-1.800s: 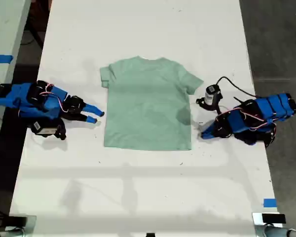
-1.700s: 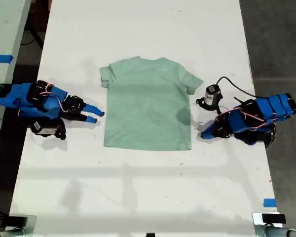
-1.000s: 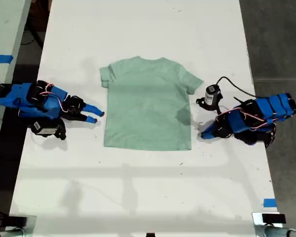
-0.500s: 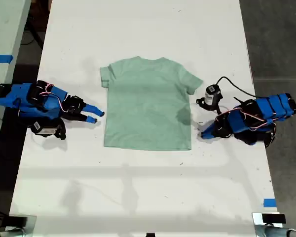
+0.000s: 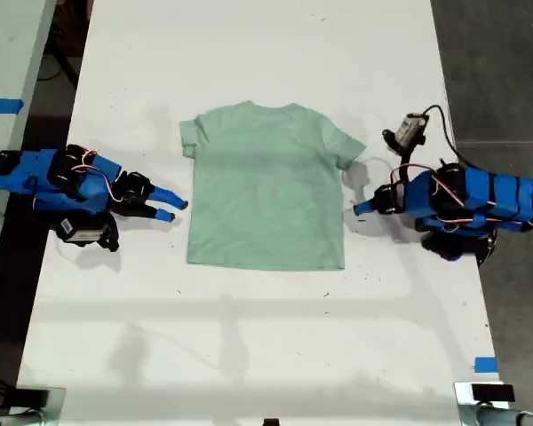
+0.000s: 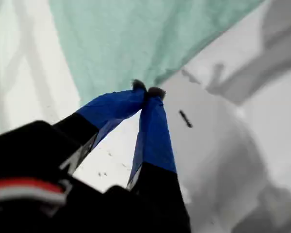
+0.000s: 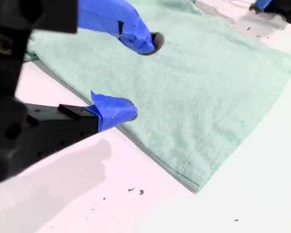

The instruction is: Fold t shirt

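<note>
The pale mint-green t shirt [image 5: 266, 186] lies flat on the white table [image 5: 249, 53], neck toward the far end. My first gripper [image 5: 360, 209] belongs to the arm at the exterior view's right. It is shut with nothing in it, its tips [image 6: 148, 92] just at the edge of the t shirt [image 6: 136, 39] below the sleeve. My second gripper [image 5: 171, 208], at the exterior view's left, is open. Its fingers [image 7: 141, 77] hover beside the side hem of the t shirt [image 7: 208, 82] without closing on it.
A small wrist camera on a black cable [image 5: 410, 130] sticks out above the arm at the exterior view's right. Blue tape [image 5: 485, 365] marks the table's near corner on that side. Dark floor [image 5: 502, 71] borders the table, and a second table [image 5: 4, 80] stands at the exterior view's left.
The arm at the exterior view's right has swung toward the far end, so its shut gripper now sits higher along the shirt's side, below the sleeve. The other arm has not moved.
</note>
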You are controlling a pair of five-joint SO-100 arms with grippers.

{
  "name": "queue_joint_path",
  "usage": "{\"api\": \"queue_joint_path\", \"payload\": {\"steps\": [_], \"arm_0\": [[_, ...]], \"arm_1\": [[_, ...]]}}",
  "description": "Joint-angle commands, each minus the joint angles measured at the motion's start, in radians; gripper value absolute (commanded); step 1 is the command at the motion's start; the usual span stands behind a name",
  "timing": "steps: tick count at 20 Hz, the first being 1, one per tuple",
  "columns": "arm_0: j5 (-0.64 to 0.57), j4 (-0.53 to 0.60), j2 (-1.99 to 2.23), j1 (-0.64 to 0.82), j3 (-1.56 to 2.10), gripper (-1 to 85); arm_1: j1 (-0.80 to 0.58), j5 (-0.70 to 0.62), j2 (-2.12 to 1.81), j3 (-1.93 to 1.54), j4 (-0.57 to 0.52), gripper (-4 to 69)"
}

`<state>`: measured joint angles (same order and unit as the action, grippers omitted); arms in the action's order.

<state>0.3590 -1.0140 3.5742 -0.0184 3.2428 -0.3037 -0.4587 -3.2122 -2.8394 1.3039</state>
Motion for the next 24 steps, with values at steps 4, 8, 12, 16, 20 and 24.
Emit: {"api": "queue_joint_path", "payload": {"steps": [4,8,12,16,20,24], "arm_0": [[-0.006,-0.003,0.009,0.014,0.046,18.6],[-0.006,-0.003,0.009,0.014,0.046,18.6],[-0.006,-0.003,0.009,0.014,0.046,18.6],[-0.006,-0.003,0.009,0.014,0.046,18.6],[-0.006,-0.003,0.009,0.012,0.046,18.6],[-0.006,-0.003,0.009,0.012,0.046,18.6]], "arm_1": [[-0.635,-0.368,0.788,0.680,0.069,23.9],[-0.759,-0.301,1.066,0.793,-0.077,33.7],[-0.761,-0.230,1.276,0.742,-0.322,35.3],[-0.715,-0.132,1.370,0.657,-0.488,32.7],[-0.719,-0.123,1.401,0.641,-0.520,22.8],[-0.724,-0.120,1.397,0.657,-0.492,2.1]]}}
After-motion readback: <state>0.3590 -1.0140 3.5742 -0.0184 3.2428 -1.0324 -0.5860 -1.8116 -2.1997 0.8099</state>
